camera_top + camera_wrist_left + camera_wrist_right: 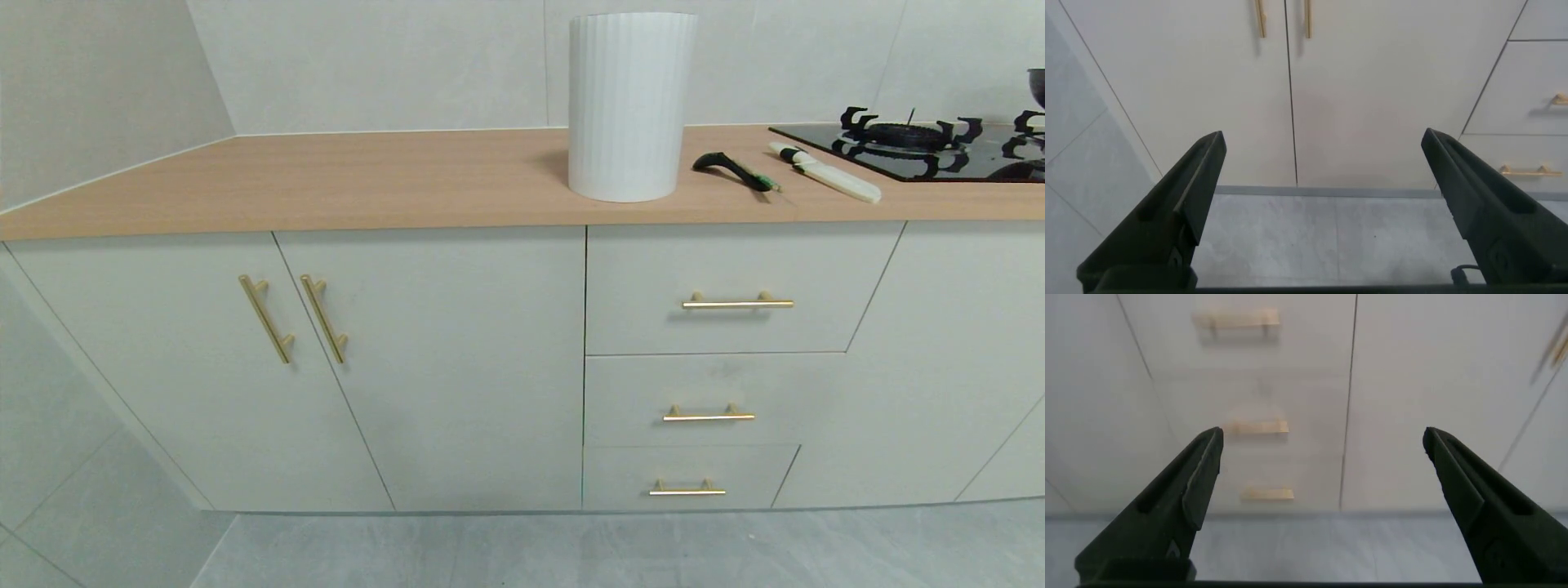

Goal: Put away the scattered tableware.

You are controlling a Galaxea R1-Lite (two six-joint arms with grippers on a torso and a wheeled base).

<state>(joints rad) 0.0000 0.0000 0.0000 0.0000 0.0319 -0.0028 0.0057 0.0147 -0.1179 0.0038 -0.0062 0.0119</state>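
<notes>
Head view: wood counter [367, 180] runs over pale cabinets. A tall white ribbed canister [629, 106] stands upright on it, right of centre. I can't see over its rim, so can't tell what's inside. On its right, apart from it, the peeler [735, 171] w/ black-green handle lies flat on the counter. The white knife [826, 172] lies just beside the peeler, not touching it. Both sit btwn the canister and the black gas hob [914, 151], which is set into the counter at the right end. Under the counter there are two cabinet doors [204, 384] on the left w/ slim gold handles [265, 318]. Right of them is a stack of three drawers [718, 269], all shut, each w/ a gold bar handle. Grey tile floor [490, 547] below.

L wrist view: my L claw [1323, 137] is spread wide, nothing btwn the dark fingers [1184, 212]. It hangs low, facing the cabinet doors and the floor in front of them. Gold handles on the doors and part of the drawer stack are in sight behind it.

R wrist view: my R claw [1321, 433] is also spread wide and holds nothing. It faces the drawer stack, w/ three gold bar handles [1257, 427] one above the other beyond the fingers, floor at the foot.
</notes>
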